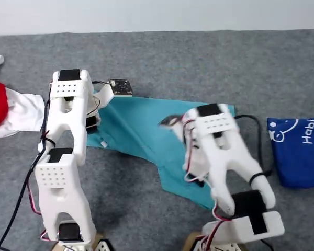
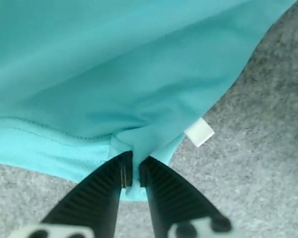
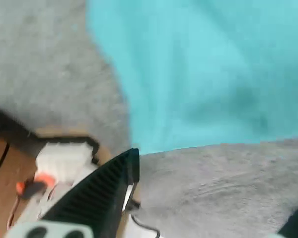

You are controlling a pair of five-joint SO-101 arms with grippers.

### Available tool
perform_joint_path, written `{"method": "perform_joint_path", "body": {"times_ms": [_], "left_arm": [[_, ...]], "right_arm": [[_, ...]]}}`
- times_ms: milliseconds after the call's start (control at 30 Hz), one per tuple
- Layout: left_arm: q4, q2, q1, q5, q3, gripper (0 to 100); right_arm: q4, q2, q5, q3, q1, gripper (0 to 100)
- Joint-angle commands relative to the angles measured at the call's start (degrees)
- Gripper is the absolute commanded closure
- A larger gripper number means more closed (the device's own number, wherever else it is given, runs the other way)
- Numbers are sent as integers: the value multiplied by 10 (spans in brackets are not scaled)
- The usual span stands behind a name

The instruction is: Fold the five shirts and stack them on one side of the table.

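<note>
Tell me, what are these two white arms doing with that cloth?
Two robot arms are folding shirts. The left arm has its jaws shut on the edge of the teal shirt, beside its white tag. The right arm hangs over the shirt's other side, jaws open. A folded blue shirt lies at one end of the grey table, a red and white garment at the other.

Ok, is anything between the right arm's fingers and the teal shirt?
Nothing visible stands in the way. The right gripper is open just off the teal shirt edge, with bare grey table between them. The left gripper is shut on the shirt's hem.
</note>
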Motion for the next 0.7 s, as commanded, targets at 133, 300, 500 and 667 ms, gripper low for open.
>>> {"method": "perform_joint_path", "body": {"times_ms": [133,300,500,667], "left_arm": [[14,-47,-11,142,-83,997],[15,-47,-32,320,-201,997],[17,-47,-63,539,-336,997],[17,-75,-57,580,-362,997]], "right_arm": [[-40,-27,-136,-70,48,515],[-72,-28,-224,-69,74,515],[-182,-26,-278,-69,93,515],[-239,-26,-287,-66,94,515]]}}
